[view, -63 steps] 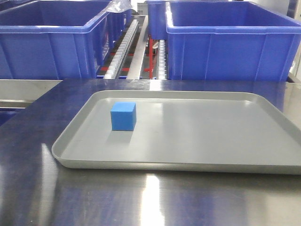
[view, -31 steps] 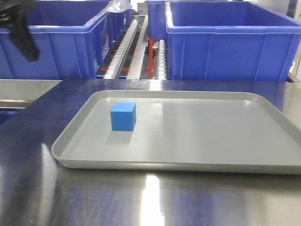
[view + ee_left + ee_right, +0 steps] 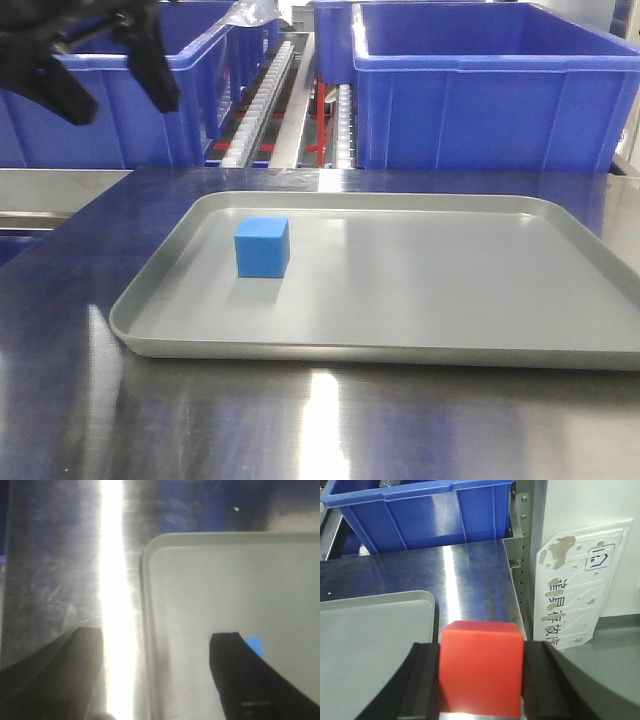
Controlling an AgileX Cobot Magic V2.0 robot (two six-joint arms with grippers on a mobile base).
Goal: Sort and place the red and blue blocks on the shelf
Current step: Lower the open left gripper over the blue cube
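We see the light-blue cube (image 3: 262,246) sitting flat on the left part of the grey tray (image 3: 450,290). The red cube (image 3: 481,667) is clamped squarely in the right gripper (image 3: 481,682). Behind, the shelf (image 3: 258,100) shows white roller tracks.

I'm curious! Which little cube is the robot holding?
The bright red matte cube, clamped in the right gripper; the light blue cube sits free on the grey tray.

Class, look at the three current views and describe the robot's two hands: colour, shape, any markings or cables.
Both are matte black with two fingers each. The left hand has wedge-like fingers that taper toward the tips and look blurred in the front view. The right hand has broad fingers with flat, squared inner faces. No cables, markings or labels show on either.
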